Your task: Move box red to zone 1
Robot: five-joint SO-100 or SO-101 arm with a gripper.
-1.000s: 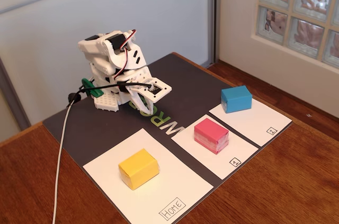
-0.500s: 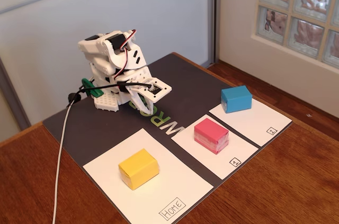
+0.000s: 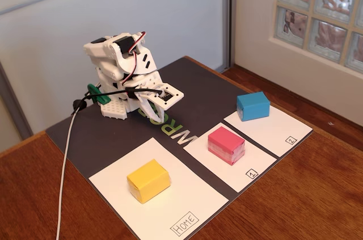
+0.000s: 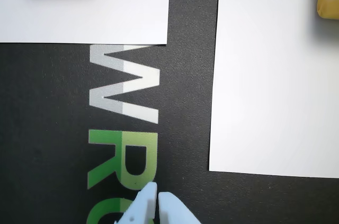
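The white two-finger gripper (image 4: 157, 198) rests folded back, fingertips together and empty; the pinkish-red paper box (image 3: 226, 144) already sits on white paper zone 1 (image 3: 258, 160), so nothing seems left.

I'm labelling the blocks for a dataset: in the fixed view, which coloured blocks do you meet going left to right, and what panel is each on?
yellow block on the HOME panel → red box on zone 1 → blue block on the panel marked 2.
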